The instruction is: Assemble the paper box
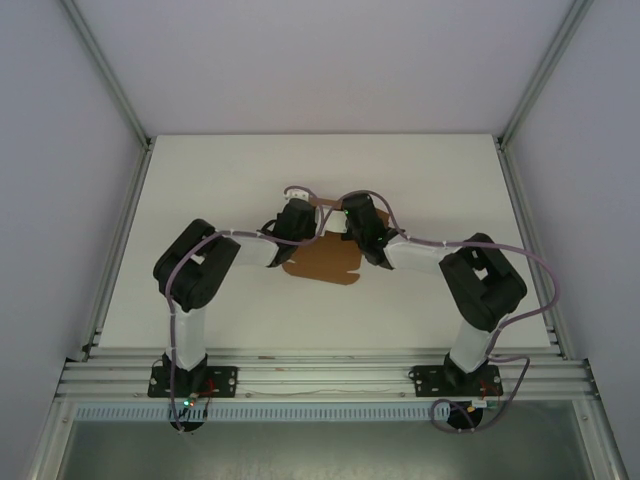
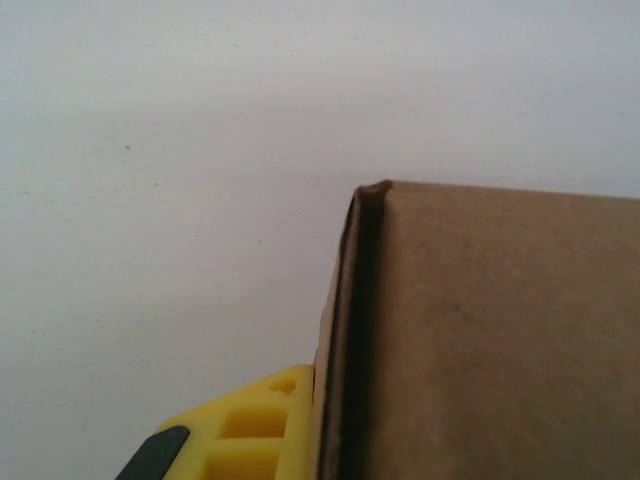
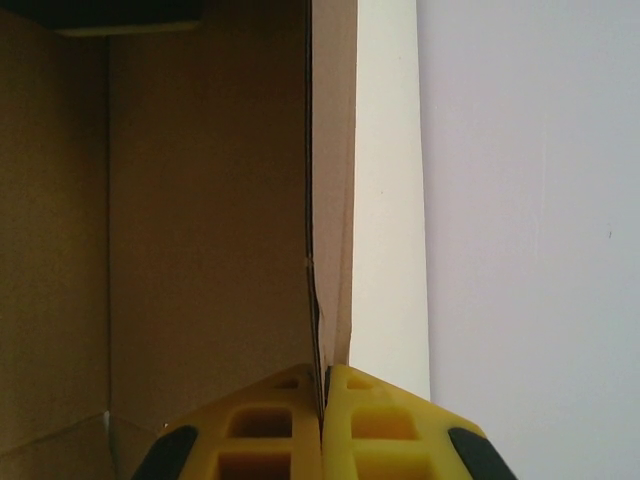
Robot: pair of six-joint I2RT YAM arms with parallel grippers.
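Note:
The paper box (image 1: 322, 262) is brown kraft cardboard in the middle of the table, with a flat flap lying toward me and its walls raised between the two grippers. My left gripper (image 1: 300, 216) comes in from the left. In the left wrist view one yellow finger (image 2: 262, 425) presses against a double-layered upright wall of the paper box (image 2: 500, 340); the other finger is hidden behind the card. My right gripper (image 3: 325, 385) is shut on the thin edge of another wall of the paper box (image 3: 200, 220), whose brown inside lies to the left. From above, the right gripper (image 1: 360, 224) sits at the box's right side.
The white table (image 1: 200, 200) is ringed by aluminium frame rails (image 1: 320, 372) at the near edge and posts at the sides. Pale enclosure walls stand to the left, right and back. Both arm bases are bolted at the near rail.

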